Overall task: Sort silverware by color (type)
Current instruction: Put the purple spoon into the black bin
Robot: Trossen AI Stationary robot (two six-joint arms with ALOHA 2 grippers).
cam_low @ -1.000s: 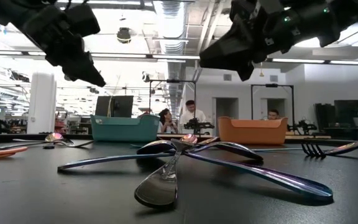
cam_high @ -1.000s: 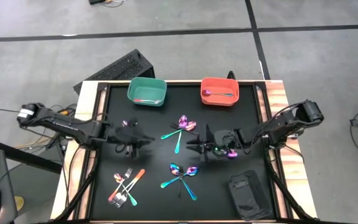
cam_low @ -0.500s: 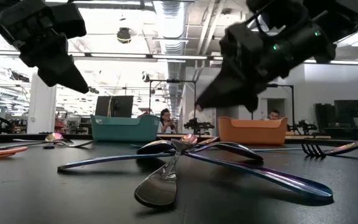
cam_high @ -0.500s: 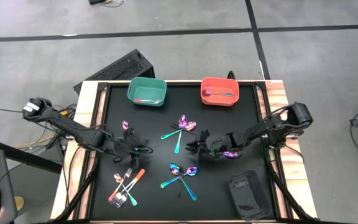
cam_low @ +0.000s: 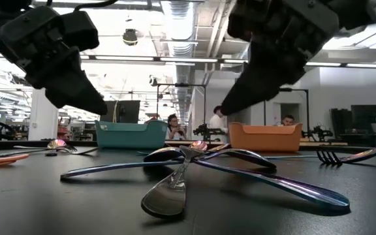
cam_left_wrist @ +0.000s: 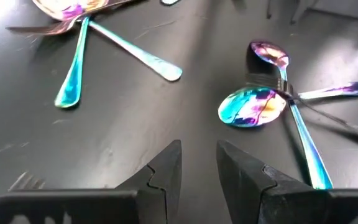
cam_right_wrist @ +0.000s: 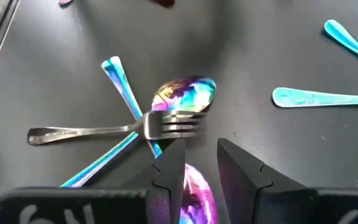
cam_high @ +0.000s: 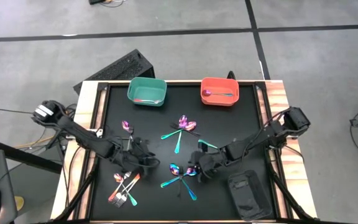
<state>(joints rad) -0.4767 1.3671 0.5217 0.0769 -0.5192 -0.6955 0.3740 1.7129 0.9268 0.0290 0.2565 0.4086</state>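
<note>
Both the left gripper (cam_high: 146, 163) and the right gripper (cam_high: 199, 169) hung with jaws apart and empty over the near pile of silverware (cam_high: 182, 175), and next one would likely need to drop down and pinch one piece.

One camera looks straight down; one sits at tabletop level; both wrist cameras hover close, sharing the crossed spoons (cam_high: 182, 173).

R gripper (cam_right_wrist: 201, 163) fingers slightly apart, empty, over silver fork (cam_right_wrist: 114, 129) crossing teal-handled spoon (cam_right_wrist: 182, 93) on dark worktop (cam_right_wrist: 48, 68).
</note>
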